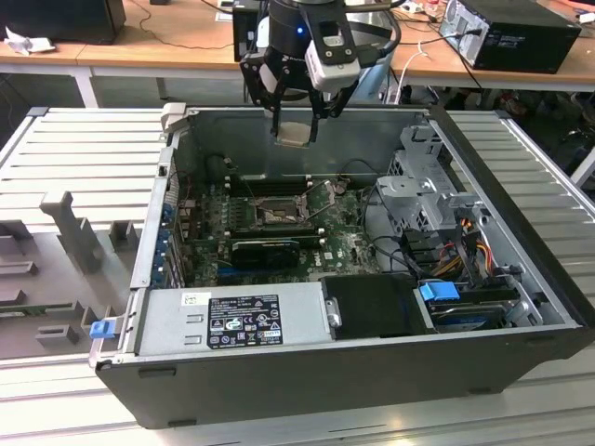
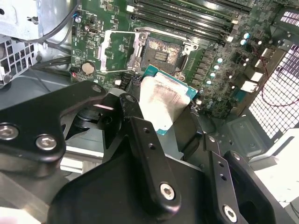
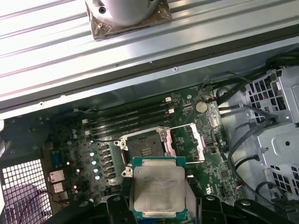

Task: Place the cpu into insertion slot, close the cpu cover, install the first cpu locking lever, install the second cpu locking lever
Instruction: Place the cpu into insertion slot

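Fingers (image 1: 316,119) hold cpu (image 3: 158,189); wrist views show insertion slot (image 3: 145,148), seemingly open.

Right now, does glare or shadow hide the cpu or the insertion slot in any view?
Exterior view: cpu well lit, insertion slot dim inside the case but readable. Second wrist view: cpu face shines pale, slot unshadowed. First wrist view: both evenly lit; the vent grille is washed out.

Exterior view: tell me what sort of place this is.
Probably a robotics or computer-assembly lab. An open computer case lies on a slatted metal table, wooden desks behind carry another computer, and a robot gripper holds a chip above the case.
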{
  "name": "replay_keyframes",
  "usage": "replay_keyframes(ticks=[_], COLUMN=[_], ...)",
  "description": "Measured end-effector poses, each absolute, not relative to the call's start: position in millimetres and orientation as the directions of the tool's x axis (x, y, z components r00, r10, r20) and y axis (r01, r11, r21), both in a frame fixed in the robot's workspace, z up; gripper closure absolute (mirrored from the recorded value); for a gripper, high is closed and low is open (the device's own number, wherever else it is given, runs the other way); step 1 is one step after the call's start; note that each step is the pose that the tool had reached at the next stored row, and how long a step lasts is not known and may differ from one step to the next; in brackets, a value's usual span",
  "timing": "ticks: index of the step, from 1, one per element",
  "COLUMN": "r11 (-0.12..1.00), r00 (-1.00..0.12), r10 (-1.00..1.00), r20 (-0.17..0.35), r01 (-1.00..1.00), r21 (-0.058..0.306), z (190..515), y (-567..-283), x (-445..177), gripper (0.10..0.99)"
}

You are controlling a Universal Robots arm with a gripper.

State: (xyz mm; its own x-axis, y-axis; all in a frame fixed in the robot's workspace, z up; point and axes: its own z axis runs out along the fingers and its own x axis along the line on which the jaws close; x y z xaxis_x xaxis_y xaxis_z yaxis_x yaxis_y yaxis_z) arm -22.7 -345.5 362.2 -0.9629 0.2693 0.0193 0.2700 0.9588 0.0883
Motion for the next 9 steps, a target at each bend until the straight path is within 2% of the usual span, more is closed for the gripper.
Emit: replay_keyframes(ticks=[9], r11=[0.929], r00=[-0.933], r10=[0.359], r20=[0.019], r01=[0.36], r21=[0.088], z=[362.0], y=[-345.5], x=[-22.7], gripper=[0.557])
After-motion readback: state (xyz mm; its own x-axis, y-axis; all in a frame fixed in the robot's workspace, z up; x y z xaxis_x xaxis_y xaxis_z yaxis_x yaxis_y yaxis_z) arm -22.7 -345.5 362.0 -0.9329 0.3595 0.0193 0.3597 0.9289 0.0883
